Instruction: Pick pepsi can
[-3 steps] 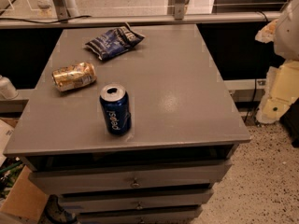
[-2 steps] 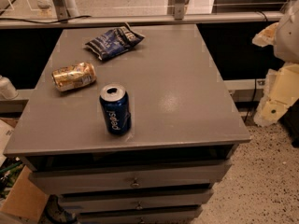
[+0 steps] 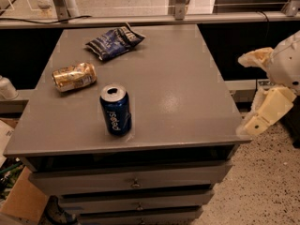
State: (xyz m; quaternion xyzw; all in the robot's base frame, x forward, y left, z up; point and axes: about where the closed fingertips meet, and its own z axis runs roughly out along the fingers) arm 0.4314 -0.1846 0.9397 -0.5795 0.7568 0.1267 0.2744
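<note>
Saw the gripper (image 3: 245, 93) hanging just off the right edge of the bench (image 3: 187, 78), lower and closer in than a second back. Found the fingers (image 3: 268, 110) spread wide, released, with nothing between them. Found the pepsi can (image 3: 115, 110) upright near the front of the bench, well apart from the fingers, across the grey top from them; same spot as before, untouched. Noted a dented gold can (image 3: 74, 76) lying farther from the fingers than the pepsi can and behind it, and a snack bag (image 3: 115, 42) farther back again; saw neither on a straight line from fingers to pepsi can. Read the shift as start of approach only; called reach barely begun, grasp not done. Judged next move as crossing over the top, then dropping the fingers around the can's sides. Flagged tip-over risk on any glancing touch, given a tall narrow can.
</note>
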